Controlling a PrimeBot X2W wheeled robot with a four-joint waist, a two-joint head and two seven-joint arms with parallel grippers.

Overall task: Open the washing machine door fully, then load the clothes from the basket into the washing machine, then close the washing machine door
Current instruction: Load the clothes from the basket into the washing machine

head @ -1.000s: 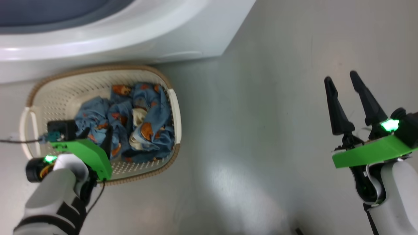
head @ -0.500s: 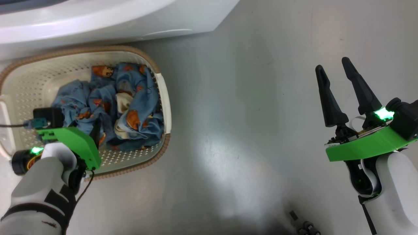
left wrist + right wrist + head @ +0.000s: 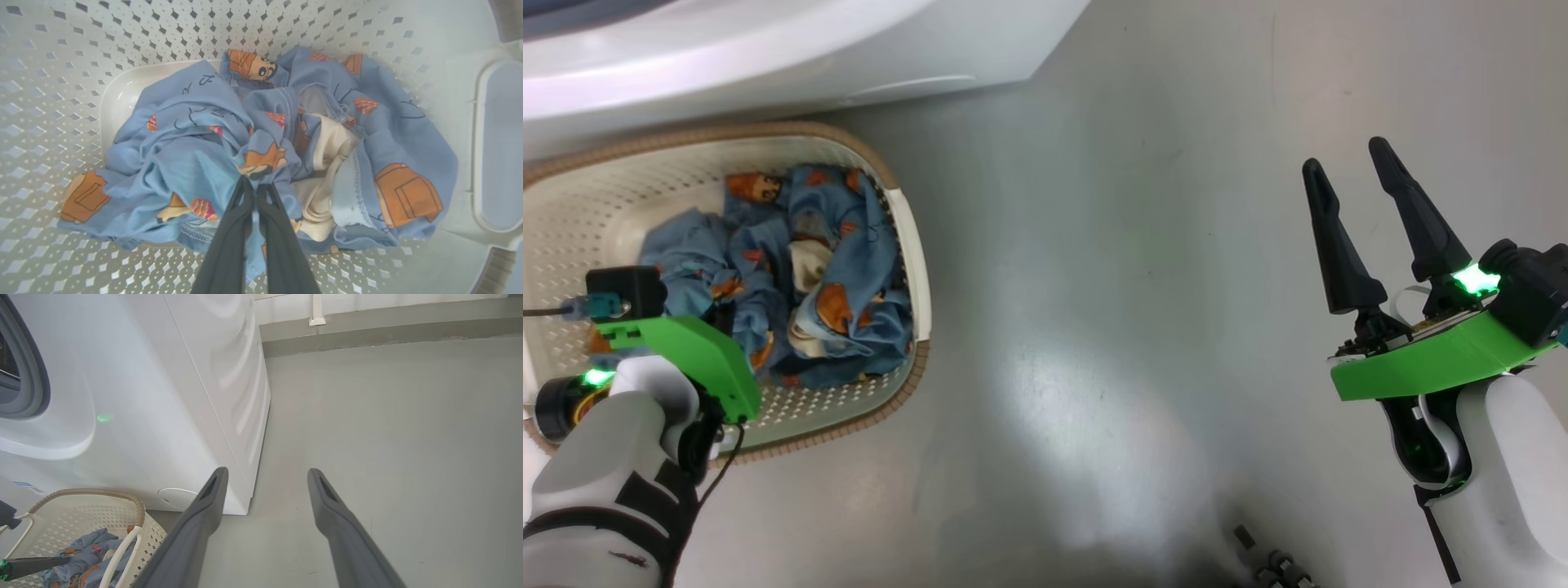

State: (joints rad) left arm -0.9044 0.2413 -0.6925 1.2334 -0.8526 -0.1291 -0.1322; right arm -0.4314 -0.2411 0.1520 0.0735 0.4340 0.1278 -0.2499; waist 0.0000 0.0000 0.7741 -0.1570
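left gripper point(image 3: 255, 183): down inside the basket at the near left, two long dark fingers pinched together on a fold of the blue cloth, a strip of fabric caught between them.
right gripper point(image 3: 1344, 155): at the right over bare floor, well apart from the basket, dark fingers spread wide, nothing between them.
clothes point(image 3: 196, 134): soft blue fabric printed with orange-brown cartoon figures, cream-white cloth mixed through, crumpled in one heap on the basket bottom, towards its right end.
basket point(image 3: 913, 269): small, cream-white perforated plastic, rounded rectangle, brown woven-look rim, slot handle at the right end; on the floor at the left, just near of the washer's front.
washing machine point(image 3: 163, 396): big white box-shaped front-loader at the far left, just beyond the basket.
seal point(image 3: 39, 375): grey rubber ring round the drum opening, at the left edge of the right wrist view.
floor point(image 3: 1135, 286): smooth, grey, glossy, pale light reflected near the middle.
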